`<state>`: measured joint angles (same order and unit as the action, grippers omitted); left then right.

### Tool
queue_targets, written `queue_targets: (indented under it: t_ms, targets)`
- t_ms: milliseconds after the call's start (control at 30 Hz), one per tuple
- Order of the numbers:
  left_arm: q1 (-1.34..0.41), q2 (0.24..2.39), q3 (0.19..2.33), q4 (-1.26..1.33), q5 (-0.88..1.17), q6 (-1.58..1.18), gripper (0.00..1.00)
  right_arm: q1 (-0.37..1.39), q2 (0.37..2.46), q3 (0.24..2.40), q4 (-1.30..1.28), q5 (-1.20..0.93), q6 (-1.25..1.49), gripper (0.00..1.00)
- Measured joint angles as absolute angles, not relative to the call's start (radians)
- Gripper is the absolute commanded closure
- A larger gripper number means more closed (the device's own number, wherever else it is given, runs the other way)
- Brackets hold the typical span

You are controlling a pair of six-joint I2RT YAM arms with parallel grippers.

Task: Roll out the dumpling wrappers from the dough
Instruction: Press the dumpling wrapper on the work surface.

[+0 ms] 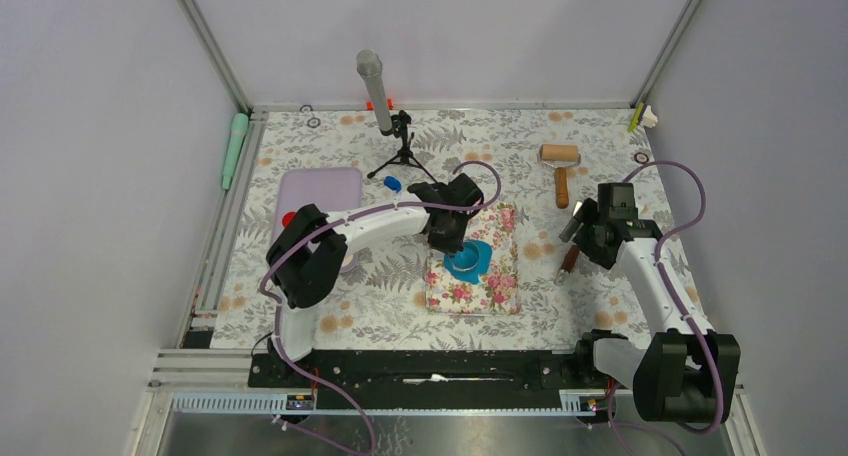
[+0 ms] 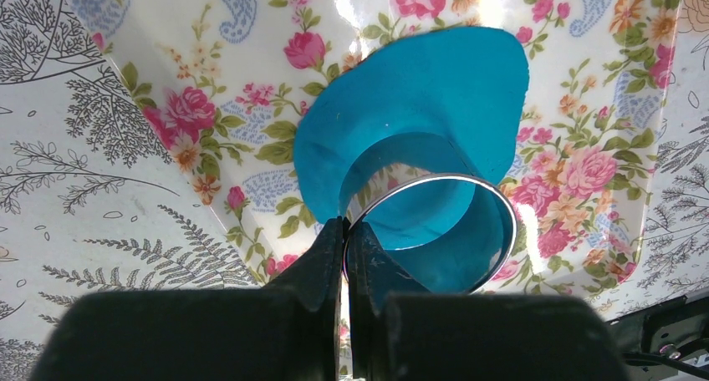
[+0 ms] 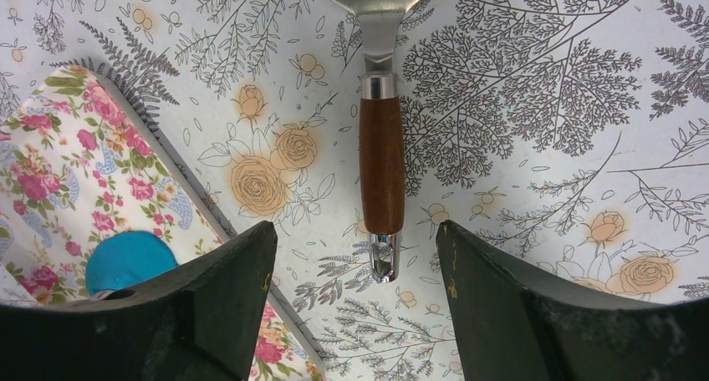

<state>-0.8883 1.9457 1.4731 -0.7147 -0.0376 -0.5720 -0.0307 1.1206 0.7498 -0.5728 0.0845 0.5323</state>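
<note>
**Cutting step, disc not yet freed**

Left claw [image 2: 344, 231] pinched tight on metal ring cutter [image 2: 435, 179], which sits on flat blue dough [image 2: 435, 80] on floral mat [image 2: 201, 105]. Right claw [image 3: 355, 239] spread apart over wooden-handled tool [image 3: 381, 172], gripping nothing. Next likely: press, let go of ring, leave it in dough.

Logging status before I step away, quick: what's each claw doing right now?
Left claw: closed on the rim of the round shiny metal ring cutter.
Right claw: open, holding nothing, above the brown wooden-handled metal tool.
</note>
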Motion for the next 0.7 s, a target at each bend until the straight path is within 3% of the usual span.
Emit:
queue_targets:
  t_ms: [700]
  targets:
    - [-0.889, 1.967, 1.486, -0.707, -0.023, -0.573, 1.0, -0.031, 1.121, 0.735, -0.574, 0.067, 0.528, 0.22]
